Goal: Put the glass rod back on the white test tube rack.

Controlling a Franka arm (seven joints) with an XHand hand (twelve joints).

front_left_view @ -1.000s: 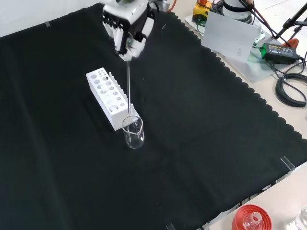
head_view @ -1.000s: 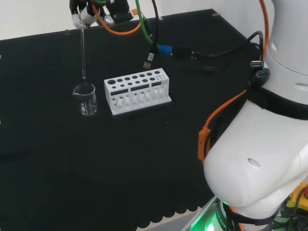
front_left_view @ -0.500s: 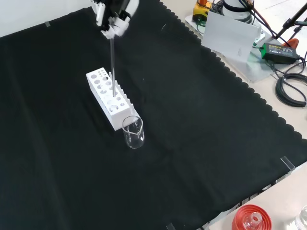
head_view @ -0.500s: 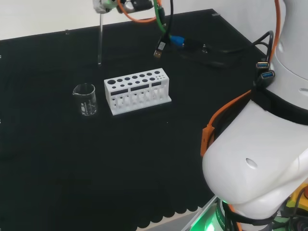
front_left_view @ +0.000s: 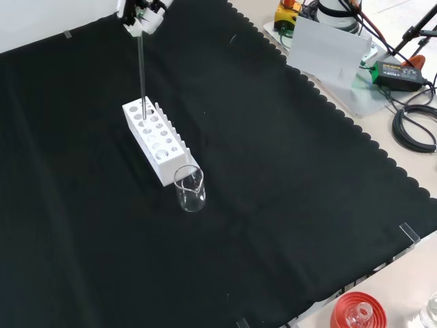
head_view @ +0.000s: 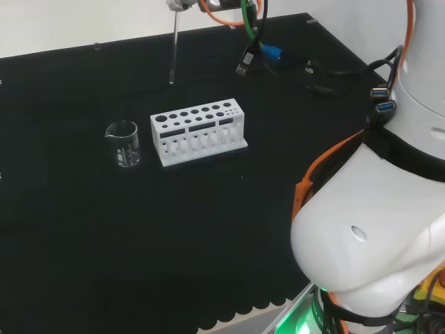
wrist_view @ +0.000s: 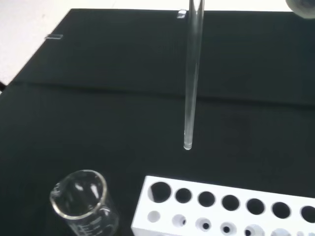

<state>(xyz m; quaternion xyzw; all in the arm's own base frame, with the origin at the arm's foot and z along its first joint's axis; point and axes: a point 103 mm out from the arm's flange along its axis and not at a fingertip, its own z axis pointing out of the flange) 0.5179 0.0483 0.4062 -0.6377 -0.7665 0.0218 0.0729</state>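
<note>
Glass beaker (front_left_view: 190, 188) sits nearest me on the desk (front_left_view: 287, 178) in the front view, empty as far as I can tell. Behind it is the white test tube rack (front_left_view: 153, 137), holes free. My hand (front_left_view: 140, 14) is pinching the glass rod (front_left_view: 141, 68) by its top; it hangs upright above the rack's far end, not yet in. So I'd say halfway: lower it into a hole, let go. No readable writing anywhere.

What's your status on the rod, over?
Robot hand shut on glass rod, rod upright. Tip in the air above white rack, not in a hole yet. Beaker stands beside rack, apart from rod.
</note>
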